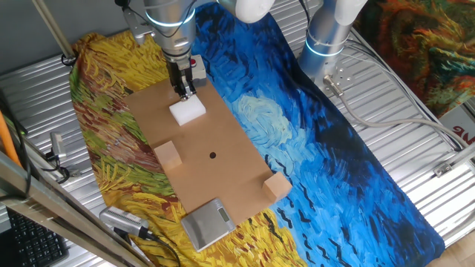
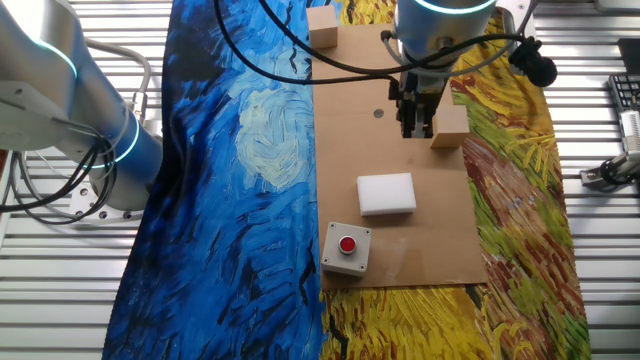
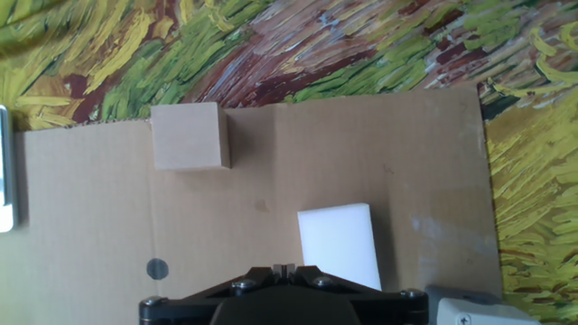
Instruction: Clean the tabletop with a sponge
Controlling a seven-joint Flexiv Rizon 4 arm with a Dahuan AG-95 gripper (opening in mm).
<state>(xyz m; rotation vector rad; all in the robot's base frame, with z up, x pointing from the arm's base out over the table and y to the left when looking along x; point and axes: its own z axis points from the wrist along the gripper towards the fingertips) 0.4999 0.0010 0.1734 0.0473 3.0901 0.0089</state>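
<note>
The tabletop is the brown board [image 1: 230, 174] on the painted cloth; it also shows in the other fixed view [image 2: 400, 235] and the hand view [image 3: 397, 153]. The white sponge [image 1: 187, 110] lies flat on its far end, free of the gripper; it shows in the other fixed view [image 2: 387, 193] and the hand view [image 3: 337, 244]. My gripper [image 1: 184, 92] hangs above the board beside the sponge and holds nothing. In the hand view its fingertips [image 3: 282, 268] meet with only a thin seam between them. It also shows in the other fixed view [image 2: 416, 125].
Two tan cubes [image 1: 168, 155] [image 1: 277, 185] sit on the board's edges. A grey scale [image 1: 208, 224] lies at its near end. A grey box with a red button [image 2: 346, 247] sits at the far end. A small dark dot [image 1: 212, 155] marks the board's middle.
</note>
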